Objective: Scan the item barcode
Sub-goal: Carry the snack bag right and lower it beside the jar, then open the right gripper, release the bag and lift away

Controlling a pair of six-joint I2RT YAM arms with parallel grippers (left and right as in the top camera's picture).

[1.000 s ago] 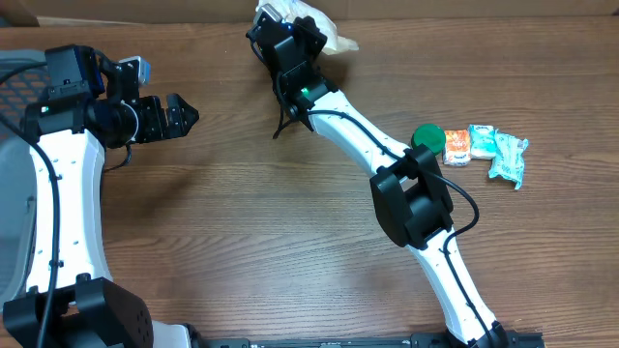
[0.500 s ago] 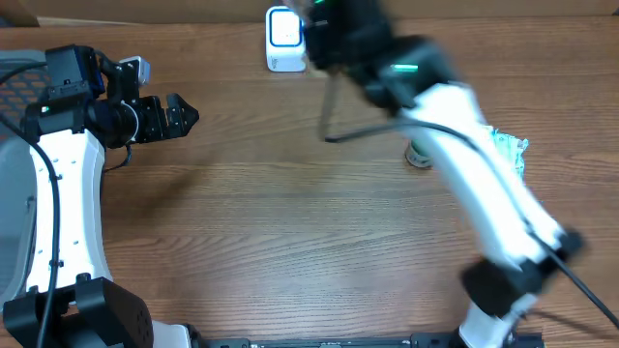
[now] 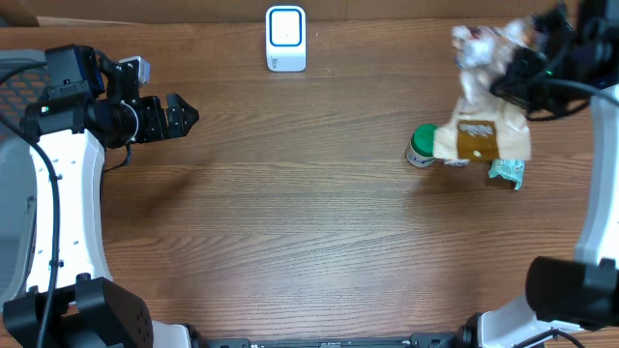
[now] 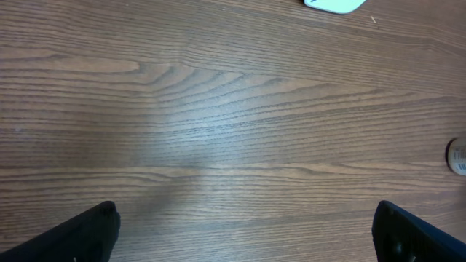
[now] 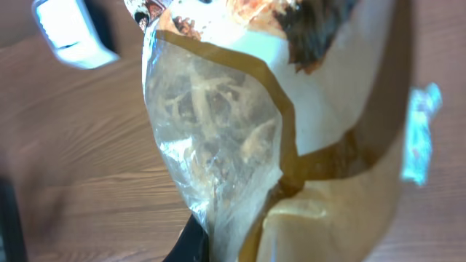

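Plastic-film snack bag [image 3: 481, 121]: clear window on one side showing pale, dry, stringy contents, with tan and white printed panels edged in brown and a dark patch near one end. I see no barcode on the faces that show.

Handling, as I judge it: light, soft and crinkly. The film is slick and gives under pressure, and the contents would crush. It is best held by a crimped end seam, leaving the printed panels flat and uncovered for the reader.

Location: it hangs from my right gripper [image 3: 511, 70] at the right of the table [image 3: 290, 242], over a green-lidded jar [image 3: 423, 145] and a teal packet [image 3: 508, 172]. It is well apart from the white scanner [image 3: 285, 39] at the far edge. In the wrist view the bag [image 5: 277, 145] fills the frame, with the scanner [image 5: 69, 33] off to one corner.

Right gripper: clamped tight on the bag, my fingers mostly hidden behind the film.

Left gripper [image 3: 179, 116]: spread fully wide, holding nothing, over bare wood at the left.
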